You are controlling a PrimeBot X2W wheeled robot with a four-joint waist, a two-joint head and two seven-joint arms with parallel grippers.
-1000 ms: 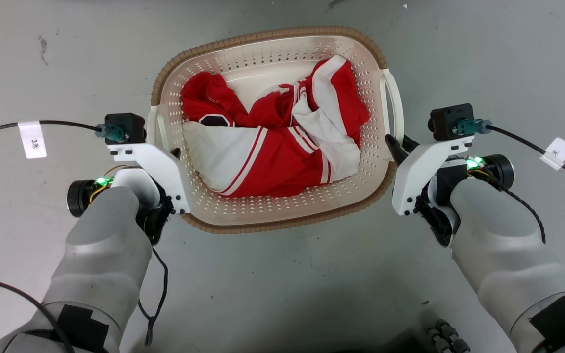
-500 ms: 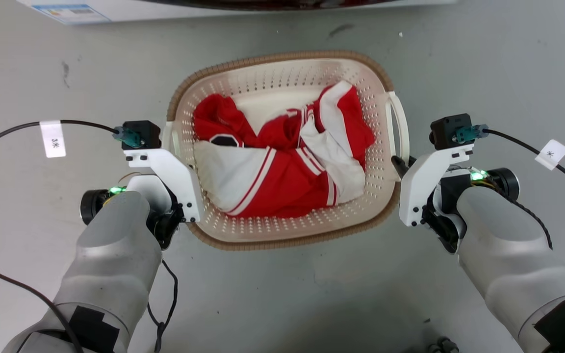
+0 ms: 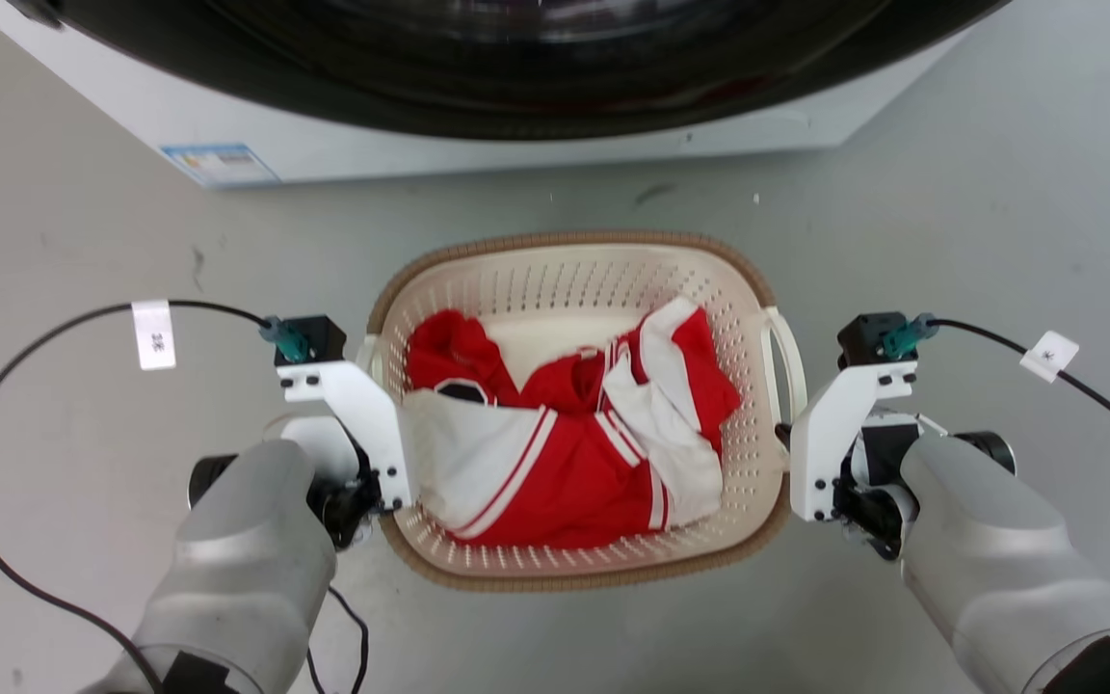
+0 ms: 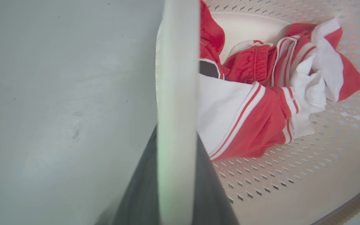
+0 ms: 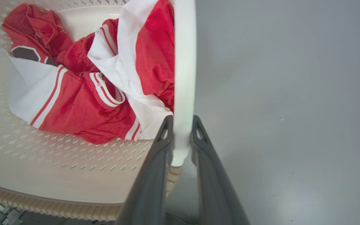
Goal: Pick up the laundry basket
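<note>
Laundry basket (image 3: 569,289), holding a red-and-white garment (image 3: 555,463), lies below the washer (image 3: 516,125) at 12 o'clock. Left gripper (image 4: 177,134) jaws clamped on its 9 o'clock handle (image 4: 177,62); right gripper (image 5: 181,122) jaws clamped on its 3 o'clock handle (image 5: 184,62).

One laundry basket (image 3: 574,253), one washer (image 3: 227,135), two claws — left claw (image 4: 177,156), right claw (image 5: 181,123) — and red-and-white clothing (image 3: 555,453), perhaps one garment, possibly two, too bunched to count.

Crumpled red-and-white garment (image 3: 555,472), grey scuffed floor (image 3: 83,251), white washer (image 3: 478,154) with a dark front, possibly its door, beyond.
</note>
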